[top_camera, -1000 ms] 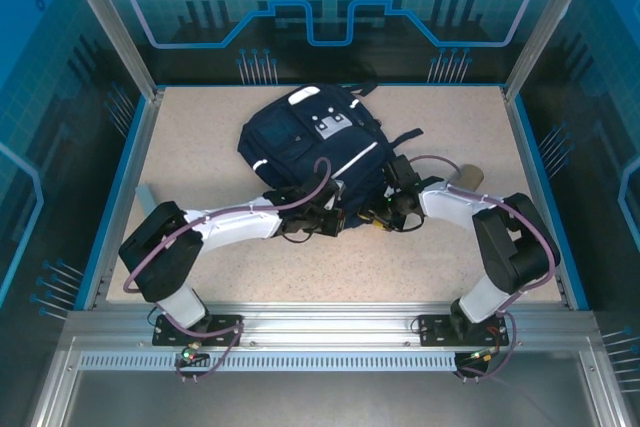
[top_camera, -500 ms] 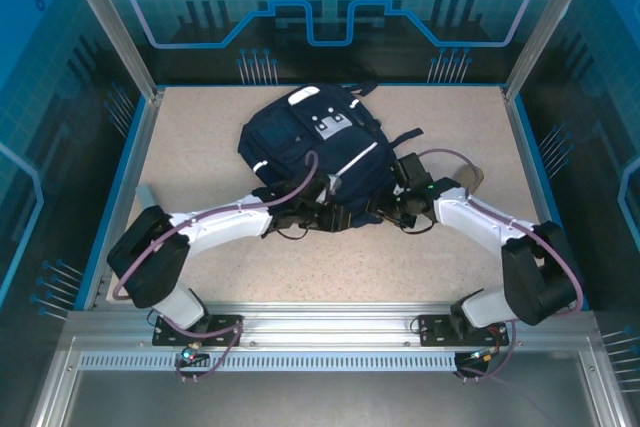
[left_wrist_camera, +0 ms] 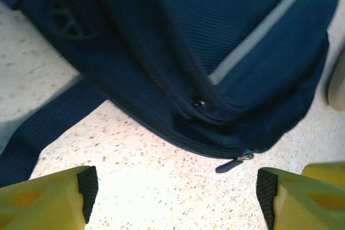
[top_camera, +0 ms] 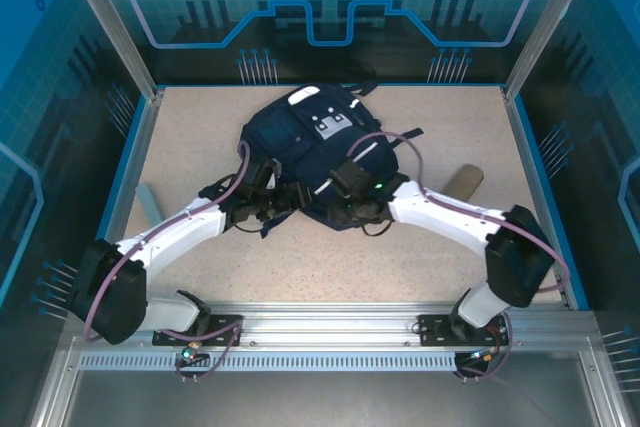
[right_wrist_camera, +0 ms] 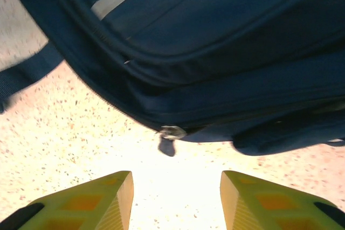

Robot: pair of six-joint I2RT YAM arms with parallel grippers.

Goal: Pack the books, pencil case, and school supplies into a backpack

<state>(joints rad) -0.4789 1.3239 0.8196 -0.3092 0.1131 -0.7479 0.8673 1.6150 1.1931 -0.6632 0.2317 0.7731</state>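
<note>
Fabric is filling the space ahead of both grippers: the backpack (top_camera: 310, 147) is lying flat on the table (top_camera: 330, 267), its near edge just in front of the fingers. The left gripper (left_wrist_camera: 172, 187) is hovering with its jaws standing wide apart and nothing between them. A zipper pull (left_wrist_camera: 234, 163) is lying ahead and to its right, and a strap (left_wrist_camera: 48, 127) is trailing off ahead and to its left. The right gripper (right_wrist_camera: 175, 187) is likewise standing parted and empty, and a zipper tab (right_wrist_camera: 168, 138) is hanging just beyond its fingertips, almost centred between them.

The bag is looking soft and slack, so it is likely sagging and folding wherever it is pinched. A grasp on loose cloth would probably be lifting only a fold rather than the whole bag. Its weight is hard to judge, though it is looking bulky. The small metal pulls are seeming the surest holds for working the opening, with the other gripper pinning the seam beside the zipper to keep the cloth taut. They are thin and may be slipping from the pads unless taken squarely.
</note>
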